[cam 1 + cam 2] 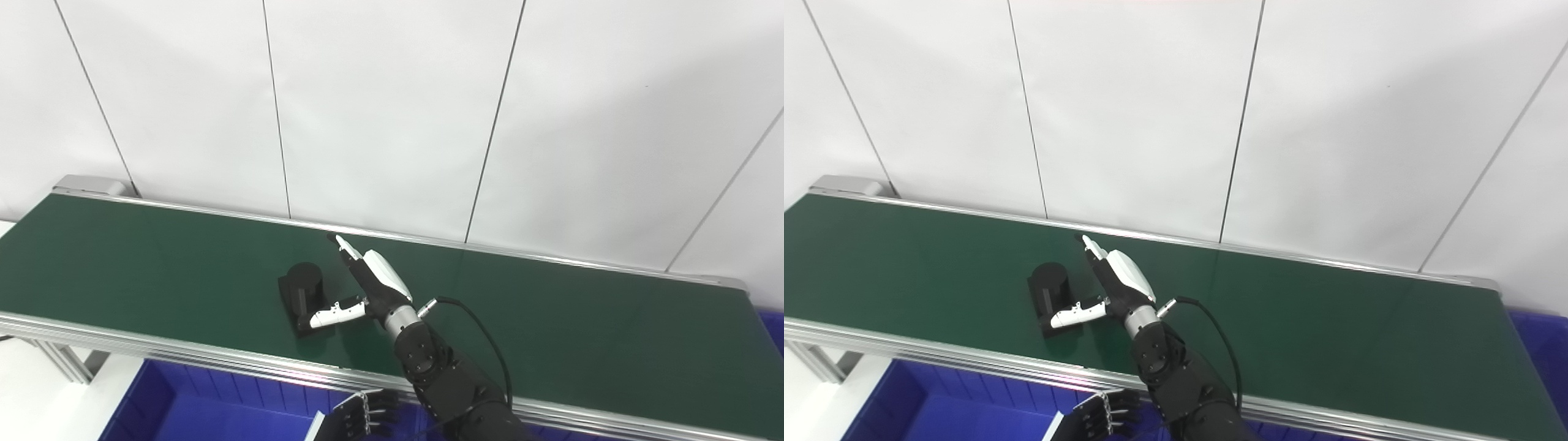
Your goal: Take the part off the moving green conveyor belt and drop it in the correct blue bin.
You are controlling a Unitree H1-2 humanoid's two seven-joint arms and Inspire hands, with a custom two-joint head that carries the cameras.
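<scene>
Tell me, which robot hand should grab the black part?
The right hand: it is open over the green belt right beside the black part. The left hand waits low below the belt's near edge.

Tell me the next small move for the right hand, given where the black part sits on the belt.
Probably slide the right hand a little left and close it around the black part. The hand is open, thumb by the part's base and fingers extended beyond its cylinder, not yet gripping. The part lies on the green conveyor belt, so closing soon seems wise.
</scene>
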